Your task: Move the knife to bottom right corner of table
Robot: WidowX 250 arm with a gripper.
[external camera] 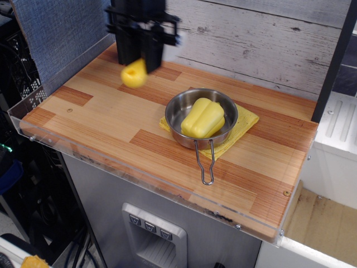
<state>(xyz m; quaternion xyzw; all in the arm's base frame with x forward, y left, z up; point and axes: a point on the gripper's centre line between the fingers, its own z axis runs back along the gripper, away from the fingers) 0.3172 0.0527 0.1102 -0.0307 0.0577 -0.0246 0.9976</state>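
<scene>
My black gripper [140, 53] hangs above the back middle of the striped wood table [111, 128], blurred by motion. It is shut on the knife [134, 73], whose chunky yellow handle with its end hole hangs below the fingers, clear of the tabletop. The pale blade shows partly behind the fingers, on the right. The gripper is up and to the left of the steel pan. The table's bottom right corner [268, 215] is far from it.
A steel pan [202, 118] holding a yellow pepper-shaped block [203, 118] sits on a yellow cloth [245, 124] at the table's middle right, its wire handle [206, 164] pointing to the front edge. A clear acrylic rim [167, 192] edges the table. A dark post [333, 61] stands at the right.
</scene>
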